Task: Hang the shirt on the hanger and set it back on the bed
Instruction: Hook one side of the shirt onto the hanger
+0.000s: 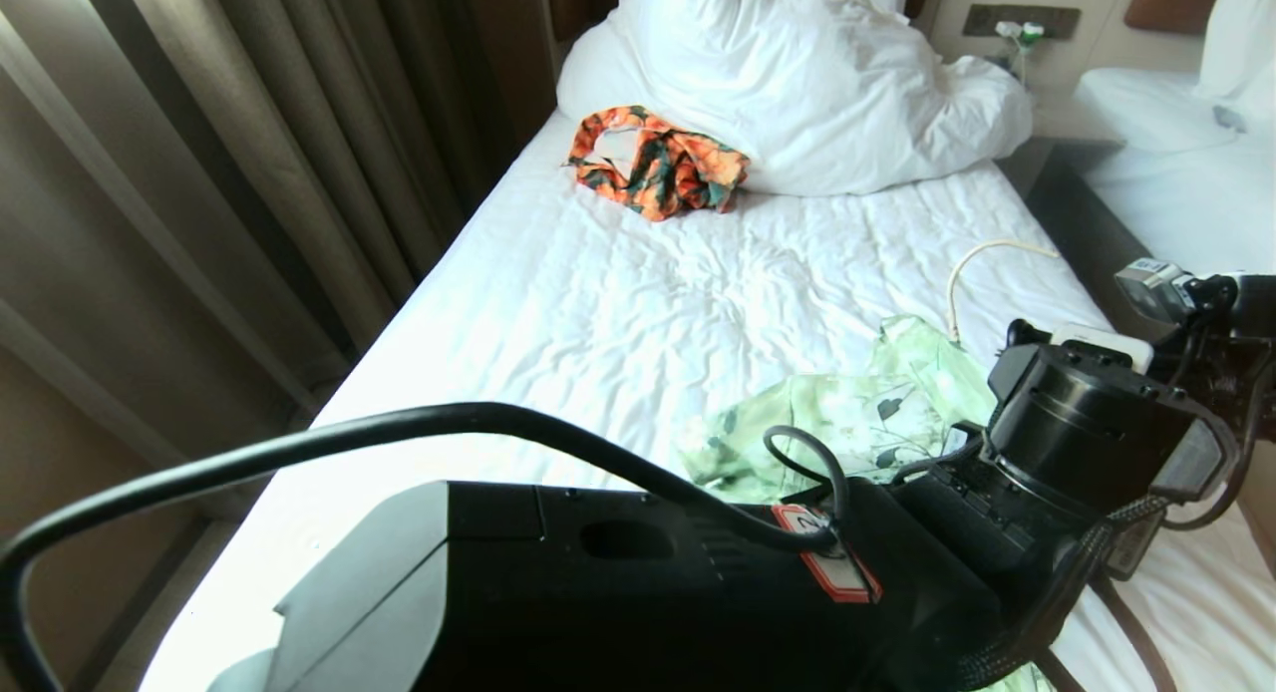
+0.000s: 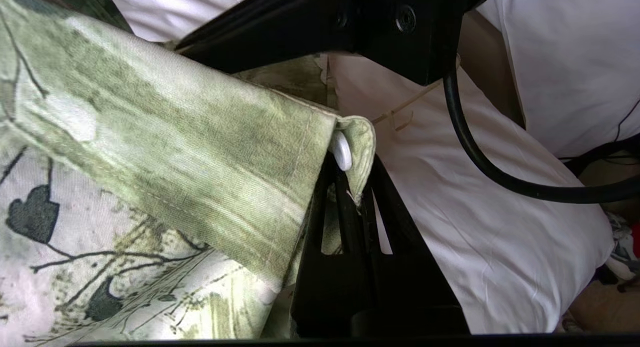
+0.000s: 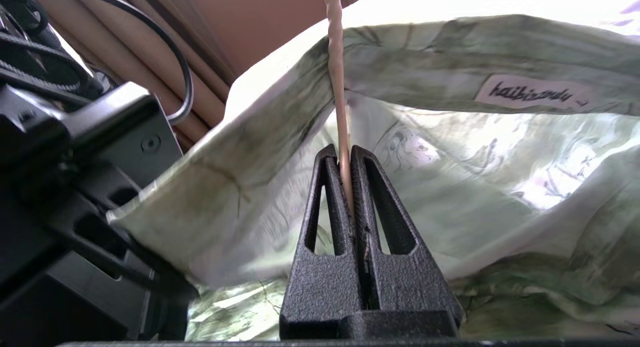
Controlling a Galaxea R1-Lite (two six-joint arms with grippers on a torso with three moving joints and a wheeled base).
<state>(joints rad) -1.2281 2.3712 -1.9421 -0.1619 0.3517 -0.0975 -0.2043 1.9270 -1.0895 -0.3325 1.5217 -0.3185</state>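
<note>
Fingers of the right gripper [image 3: 345, 157] are clamped on the hanger [image 3: 336, 77] wire inside the shirt [image 3: 450, 187] collar; those of the left gripper [image 2: 350, 187] are pinched on its buttoned edge. Soft, light cloth likely slumps, so the collar is best gripped. The head view shows the bed [image 1: 598, 293].

Shirt [image 1: 857, 413] light green mottled, white flowers, dark green leaves and vines, white button. Hanger [image 1: 982, 263] cream-white. Bed [image 1: 618, 313] sheets white. Bunched garment [image 1: 653, 164] orange with dark green print. Curtains [image 1: 199, 173] beige-brown.
</note>
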